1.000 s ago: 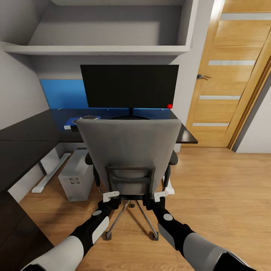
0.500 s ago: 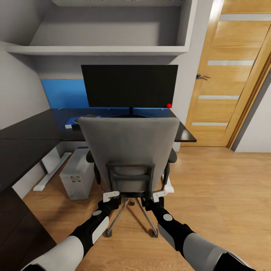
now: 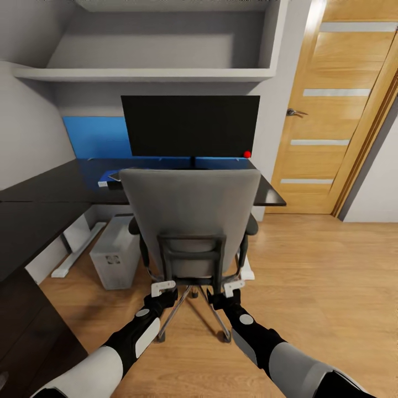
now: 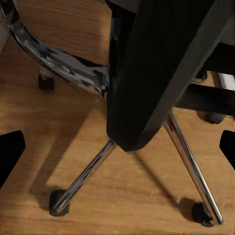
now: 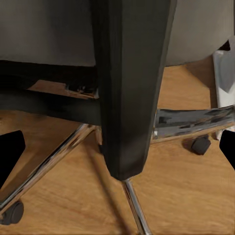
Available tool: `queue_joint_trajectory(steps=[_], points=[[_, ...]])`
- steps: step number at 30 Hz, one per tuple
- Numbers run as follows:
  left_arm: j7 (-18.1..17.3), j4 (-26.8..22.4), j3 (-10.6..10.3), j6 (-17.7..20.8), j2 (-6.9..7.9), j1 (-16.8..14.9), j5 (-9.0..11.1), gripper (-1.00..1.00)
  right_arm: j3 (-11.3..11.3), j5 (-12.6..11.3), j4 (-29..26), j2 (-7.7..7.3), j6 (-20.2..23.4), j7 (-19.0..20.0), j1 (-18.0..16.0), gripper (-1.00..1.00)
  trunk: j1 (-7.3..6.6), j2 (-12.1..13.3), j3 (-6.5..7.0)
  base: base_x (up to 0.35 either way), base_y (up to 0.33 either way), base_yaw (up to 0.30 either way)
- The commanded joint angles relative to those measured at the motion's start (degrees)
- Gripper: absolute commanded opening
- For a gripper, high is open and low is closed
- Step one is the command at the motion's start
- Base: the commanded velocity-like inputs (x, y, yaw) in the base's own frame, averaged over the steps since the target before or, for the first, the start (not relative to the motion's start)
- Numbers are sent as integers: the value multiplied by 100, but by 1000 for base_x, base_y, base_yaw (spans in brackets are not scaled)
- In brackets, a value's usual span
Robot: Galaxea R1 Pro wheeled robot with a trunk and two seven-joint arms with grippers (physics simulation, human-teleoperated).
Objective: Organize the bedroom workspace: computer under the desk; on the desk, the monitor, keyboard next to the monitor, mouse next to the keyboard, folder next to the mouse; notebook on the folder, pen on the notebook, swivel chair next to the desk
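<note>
Both grippers, left gripper (image 3: pixel 163 287) and right gripper (image 3: pixel 235 286), sit at the swivel chair (image 3: pixel 190 221) back frame; whether they clamp it I cannot tell. Chair and desk (image 3: pixel 50 193) look slightly farther than before. Open floor (image 3: pixel 320 265) lies rightward.

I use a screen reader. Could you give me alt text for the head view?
A grey swivel chair, seen from behind, faces a black desk with a monitor; both grippers, left and right, sit at its lower back frame. A grey computer stands under the desk.
</note>
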Motion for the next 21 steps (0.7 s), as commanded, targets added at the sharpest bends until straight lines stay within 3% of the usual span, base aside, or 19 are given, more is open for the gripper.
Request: queue_joint_trajectory(steps=[1, 21], points=[[40, 2, -49, -30, 4, -5, 56, 100, 49, -35, 3, -1, -20, -37, -6, 100, -3, -2, -5, -194, 0, 0], [67, 117, -49, -15, -10, -5, 65, 100, 37, -44, 10, -15, -8, -72, -6, 100, -3, -2, -5, -314, -2, 0]])
